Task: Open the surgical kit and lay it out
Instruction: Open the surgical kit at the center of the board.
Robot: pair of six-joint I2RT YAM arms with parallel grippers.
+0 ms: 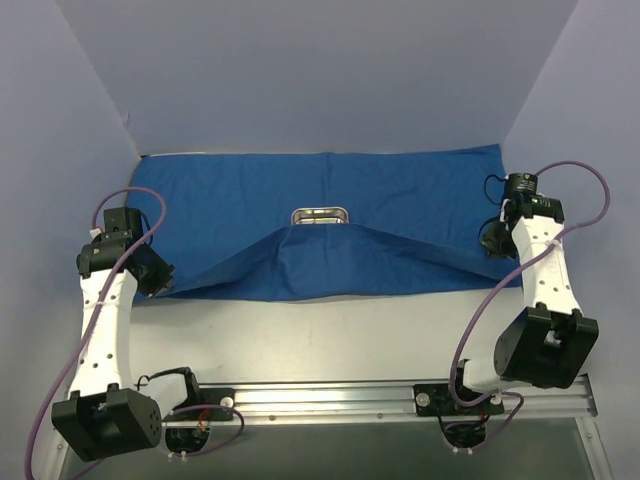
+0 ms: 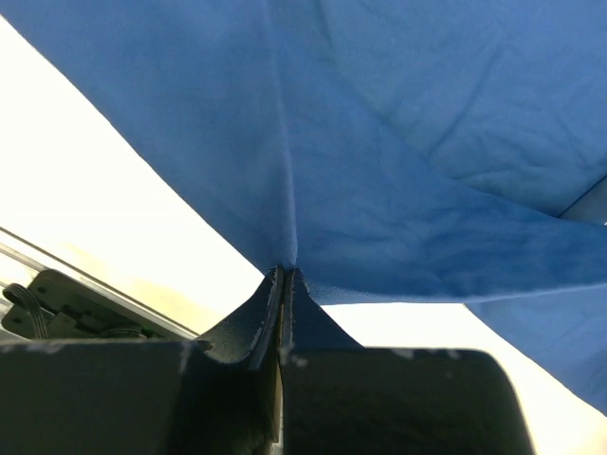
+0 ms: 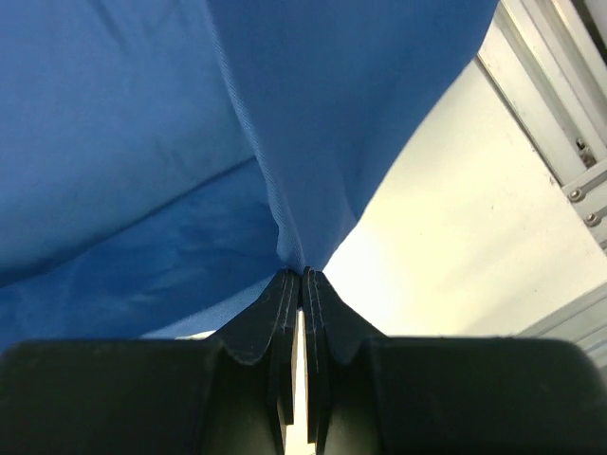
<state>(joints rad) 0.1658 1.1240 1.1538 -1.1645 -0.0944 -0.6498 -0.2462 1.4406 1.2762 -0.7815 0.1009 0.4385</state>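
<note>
The surgical kit's royal-blue cloth wrap (image 1: 330,215) is spread wide across the table. Its near flap is pulled toward me and drapes over the front of a small shiny steel tray (image 1: 320,215), whose far rim shows. My left gripper (image 1: 163,283) is shut on the cloth's near left corner, and its fingertips pinch the fabric (image 2: 285,273). My right gripper (image 1: 490,240) is shut on the near right corner; the cloth (image 3: 285,142) runs up from its fingertips (image 3: 302,275). No instruments are in view.
Bare white table (image 1: 330,340) lies between the cloth's near edge and the metal rail (image 1: 400,400) that carries the arm bases. Purple cables (image 1: 575,200) loop beside each arm. Grey walls close in the back and sides.
</note>
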